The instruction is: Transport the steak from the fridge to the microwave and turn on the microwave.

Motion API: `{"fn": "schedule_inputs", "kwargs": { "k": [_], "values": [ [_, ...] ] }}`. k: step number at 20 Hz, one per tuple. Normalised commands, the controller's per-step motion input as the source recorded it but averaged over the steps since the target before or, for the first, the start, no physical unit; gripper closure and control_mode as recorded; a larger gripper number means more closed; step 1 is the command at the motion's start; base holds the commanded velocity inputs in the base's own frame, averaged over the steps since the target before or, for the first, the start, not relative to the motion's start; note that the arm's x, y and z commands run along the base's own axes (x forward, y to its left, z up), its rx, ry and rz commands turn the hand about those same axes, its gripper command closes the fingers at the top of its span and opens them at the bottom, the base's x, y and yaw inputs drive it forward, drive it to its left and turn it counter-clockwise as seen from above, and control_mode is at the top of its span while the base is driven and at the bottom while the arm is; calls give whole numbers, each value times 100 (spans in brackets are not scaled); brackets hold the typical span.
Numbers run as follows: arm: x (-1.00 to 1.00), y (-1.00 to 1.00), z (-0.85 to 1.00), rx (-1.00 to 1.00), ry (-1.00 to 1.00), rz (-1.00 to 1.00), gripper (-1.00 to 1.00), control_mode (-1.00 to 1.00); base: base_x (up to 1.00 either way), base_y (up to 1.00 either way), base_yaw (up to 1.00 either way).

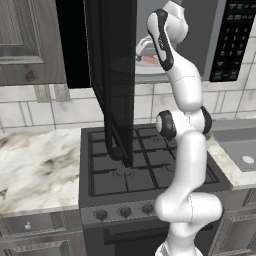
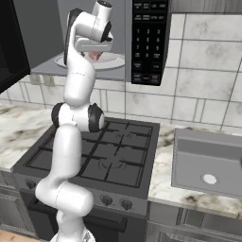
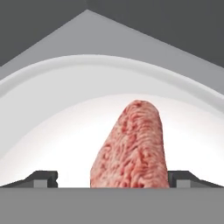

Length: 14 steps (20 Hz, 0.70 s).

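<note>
Two dark fingertips [image 3: 45, 178] stand wide apart in the hand view, one on each side of the steak [image 3: 133, 146], the right one up against its edge; the gripper [image 3: 113, 179] is open. That view shows the steak close up, a pinkish-red slab lying on the white turntable plate [image 3: 52, 113] with the microwave's grey floor beyond the rim. From the left base view the microwave [image 1: 230, 40] hangs above the stove [image 1: 145, 165], its dark glass door [image 1: 112, 75] swung open towards the camera, and a sliver of red meat shows beside the hand. The right base view gives the button panel [image 2: 149, 40] face-on and the sink [image 2: 208, 160] to the right.
</note>
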Motion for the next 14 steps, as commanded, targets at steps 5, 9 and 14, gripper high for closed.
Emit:
{"fn": "schedule_inputs", "kwargs": {
  "k": [5,9,14],
  "values": [
    [0,0,0,0,-7,0,-100,-100,0,0,0],
    [-1,0,0,0,-13,0,-100,-100,0,0,0],
    [-1,0,0,0,-17,0,-100,-100,0,0,0]
  ]
}}
